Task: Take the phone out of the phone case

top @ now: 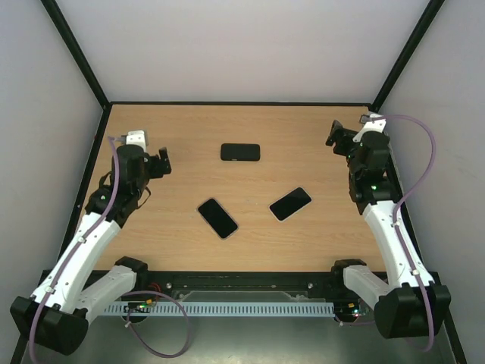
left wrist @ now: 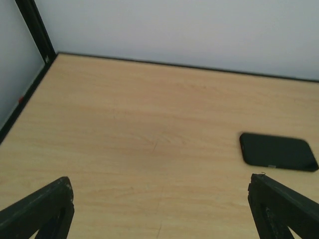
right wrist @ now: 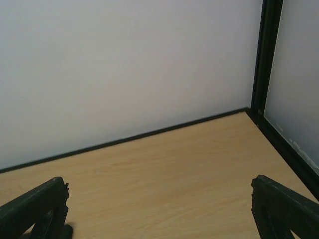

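Observation:
The matte black phone case (top: 240, 152) lies flat at the far middle of the wooden table; in the left wrist view (left wrist: 278, 152) it lies ahead and to the right of my fingers. No camera opening shows on it. My left gripper (top: 161, 163) is open and empty at the left side of the table, well left of the case; its jaws stand wide apart in the left wrist view (left wrist: 159, 199). My right gripper (top: 333, 135) is open and empty at the far right, facing the back corner (right wrist: 159, 199). Only a corner of the case shows in the right wrist view, at the bottom left.
Two glossy black-screened phones lie nearer the arms: one at centre left (top: 218, 218), one at centre right (top: 290, 203), both angled. White walls with black frame posts (right wrist: 262, 55) close in the table at the back and sides.

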`<control>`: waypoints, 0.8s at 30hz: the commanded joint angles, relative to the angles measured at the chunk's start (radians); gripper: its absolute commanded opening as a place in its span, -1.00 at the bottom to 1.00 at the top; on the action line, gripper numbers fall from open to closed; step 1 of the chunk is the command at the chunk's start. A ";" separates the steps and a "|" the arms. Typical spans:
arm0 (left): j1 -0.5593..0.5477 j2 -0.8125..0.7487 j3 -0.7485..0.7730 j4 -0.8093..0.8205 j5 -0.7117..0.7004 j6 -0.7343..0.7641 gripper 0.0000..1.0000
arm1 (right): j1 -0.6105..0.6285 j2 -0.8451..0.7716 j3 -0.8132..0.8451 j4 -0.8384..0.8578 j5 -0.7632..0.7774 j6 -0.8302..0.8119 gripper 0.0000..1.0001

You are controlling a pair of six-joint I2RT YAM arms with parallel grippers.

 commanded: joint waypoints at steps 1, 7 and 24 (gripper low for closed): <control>0.042 -0.031 -0.080 0.020 0.124 -0.042 0.86 | -0.034 0.014 -0.021 -0.052 -0.053 0.008 0.95; -0.064 -0.031 -0.122 -0.034 0.134 -0.133 0.75 | -0.067 -0.001 -0.074 -0.077 -0.155 -0.048 0.95; -0.591 0.316 -0.059 -0.108 0.111 -0.421 0.91 | -0.094 0.067 -0.046 -0.253 -0.355 -0.179 0.95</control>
